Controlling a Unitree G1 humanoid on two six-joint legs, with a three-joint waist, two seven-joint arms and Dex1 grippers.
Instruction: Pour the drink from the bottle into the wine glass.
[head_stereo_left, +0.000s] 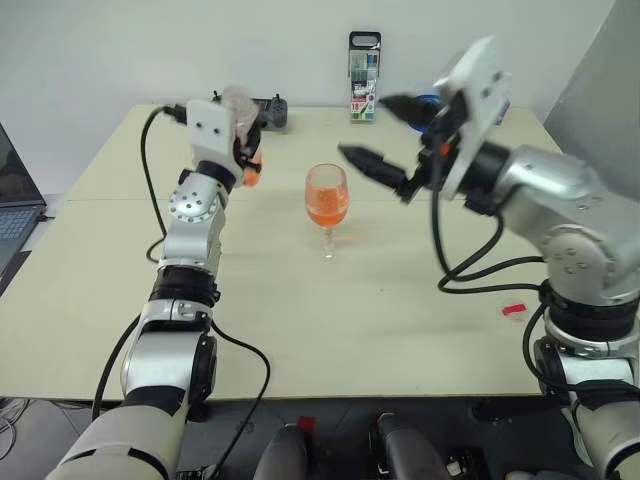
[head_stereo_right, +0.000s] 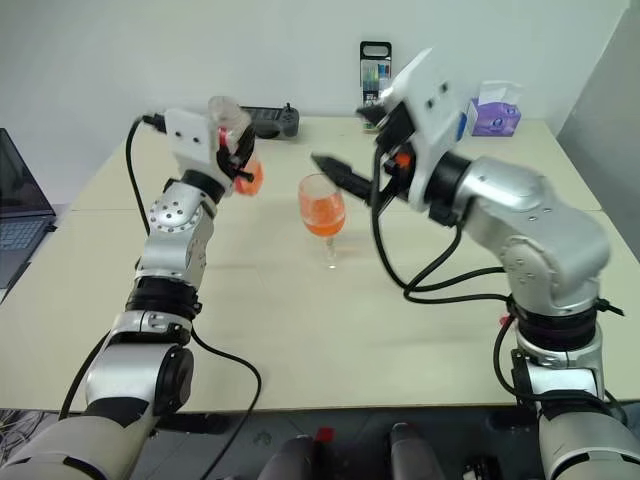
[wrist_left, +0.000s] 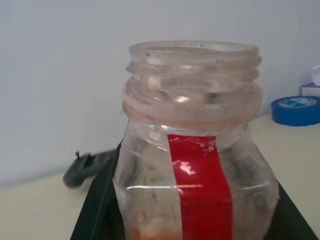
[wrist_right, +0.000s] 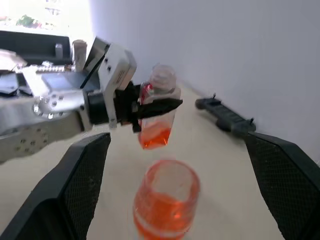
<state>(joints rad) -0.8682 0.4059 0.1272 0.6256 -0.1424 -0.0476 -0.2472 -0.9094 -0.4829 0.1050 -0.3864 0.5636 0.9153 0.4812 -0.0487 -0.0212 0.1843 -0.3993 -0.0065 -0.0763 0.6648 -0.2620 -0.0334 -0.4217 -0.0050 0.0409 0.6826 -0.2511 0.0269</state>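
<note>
The wine glass (head_stereo_left: 327, 200) stands upright at the middle of the table, its bowl about half full of the orange drink (head_stereo_right: 323, 217). To its left, raised above the table, my left gripper (head_stereo_left: 245, 150) is shut on the bottle (head_stereo_left: 243, 130). The bottle is upright with its mouth uncapped (wrist_left: 194, 50); a little orange liquid sits in its bottom (wrist_right: 154, 136). My right gripper (head_stereo_left: 362, 126) is open and holds nothing. It hovers level just right of the glass's rim, pointing towards the bottle.
At the table's far edge stand a clear marker-pen case (head_stereo_left: 364, 90), a black controller (head_stereo_left: 272, 112), a blue tape roll (wrist_left: 296, 110) and a tissue box (head_stereo_right: 495, 115). A small red piece (head_stereo_left: 514, 309) lies at the right. A laptop (head_stereo_left: 15, 215) sits off the left side.
</note>
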